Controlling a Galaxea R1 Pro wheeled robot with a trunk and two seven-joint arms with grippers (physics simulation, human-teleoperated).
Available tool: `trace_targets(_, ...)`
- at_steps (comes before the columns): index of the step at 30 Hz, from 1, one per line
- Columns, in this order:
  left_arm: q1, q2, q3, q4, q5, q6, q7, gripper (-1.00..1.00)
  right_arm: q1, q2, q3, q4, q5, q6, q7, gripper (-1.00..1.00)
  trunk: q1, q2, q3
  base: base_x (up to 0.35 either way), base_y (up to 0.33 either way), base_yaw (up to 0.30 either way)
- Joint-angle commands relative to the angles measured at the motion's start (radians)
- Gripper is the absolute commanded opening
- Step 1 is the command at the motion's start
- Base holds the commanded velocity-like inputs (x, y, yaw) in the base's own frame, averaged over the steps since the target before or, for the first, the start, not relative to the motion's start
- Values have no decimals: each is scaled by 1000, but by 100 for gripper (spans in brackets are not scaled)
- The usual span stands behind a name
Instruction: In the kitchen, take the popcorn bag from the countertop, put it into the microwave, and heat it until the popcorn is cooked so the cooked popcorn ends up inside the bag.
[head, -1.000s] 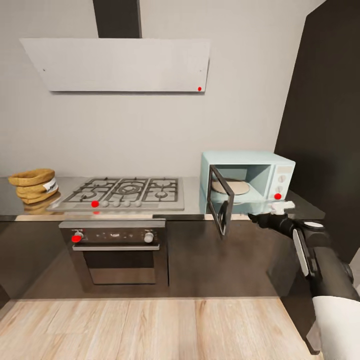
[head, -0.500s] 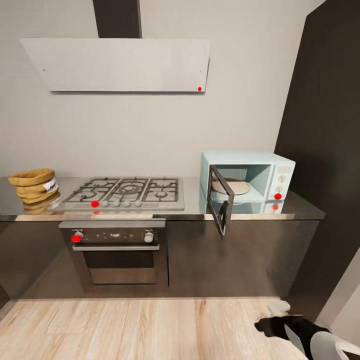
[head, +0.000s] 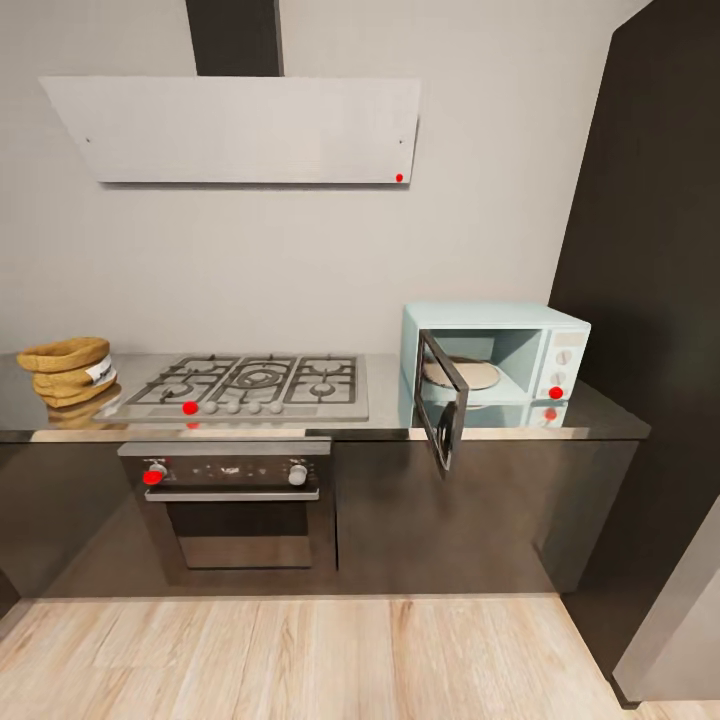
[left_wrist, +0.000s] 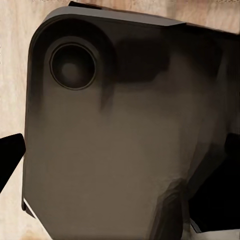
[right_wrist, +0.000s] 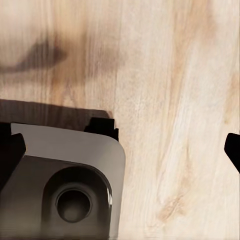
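The bag (head: 68, 370) is sitting at the far left of the desk (head: 385, 412), its own reflection lying under it on the glossy top, untouched. Just right of it the hob (head: 247, 386) is taking up the middle, with the oven (head: 232, 500) below. At the right end the microwave (head: 495, 358) is standing with its door (head: 441, 402) hanging open toward the room and its plate (head: 460, 375) bare.

In the left wrist view, dark finger tips (left_wrist: 11, 159) are showing at both edges, well apart, over the robot's dark base (left_wrist: 110, 150). In the right wrist view the finger tips (right_wrist: 233, 149) are likewise sitting far apart, holding nothing, above the wooden floor (right_wrist: 165, 90).

The bag and the microwave are lying well apart, so the carry is looking long. Likely risks:
- a soft, crumpled sack is giving under a hard squeeze, or slipping from a light one;
- the carry is passing over the hob grates, which could snag it;
- the open door is jutting past the desk edge, where an arm or the base could knock it.
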Motion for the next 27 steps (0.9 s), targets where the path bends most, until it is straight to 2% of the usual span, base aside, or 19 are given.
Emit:
trace_targets(1, 0, 0, 0, 0, 8, -10, 1, 100, 0, 0, -9, 3, 7, -4, 1, 100, 0, 0, -1, 0, 0, 0)
trace_targets(5, 0, 0, 1, 0, 8, -41, 1, 100, 1, 3, -10, 2, 6, -1, -1, 100, 0, 0, -1, 0, 0, 0)
trace_targets(12, 0, -1, 0, 1, 8, -45, 2, 100, 1, 5, -7, 2, 15, 0, 5, 100, 0, 0, -1, 0, 0, 0)
trace_targets(13, 0, -1, 0, 0, 8, -46, 1, 100, 1, 11, -7, 2, 15, 18, 0, 100, 0, 0, -1, 0, 0, 228)
trace_targets(19, 0, -3, 0, 0, 8, -46, 1, 100, 1, 12, -6, 2, 15, 17, -6, 100, 0, 0, -1, 0, 0, 284)
trace_targets(23, 0, -3, 2, 0, 9, -46, 2, 100, 1, 13, -6, 2, 14, 17, -41, 100, 0, 0, -1, 0, 0, 293)
trace_targets(27, 0, -4, 3, 1, 10, -46, 2, 100, 3, 36, -6, 2, 15, 20, -63, 100, 0, 0, -1, 0, 0, 297)
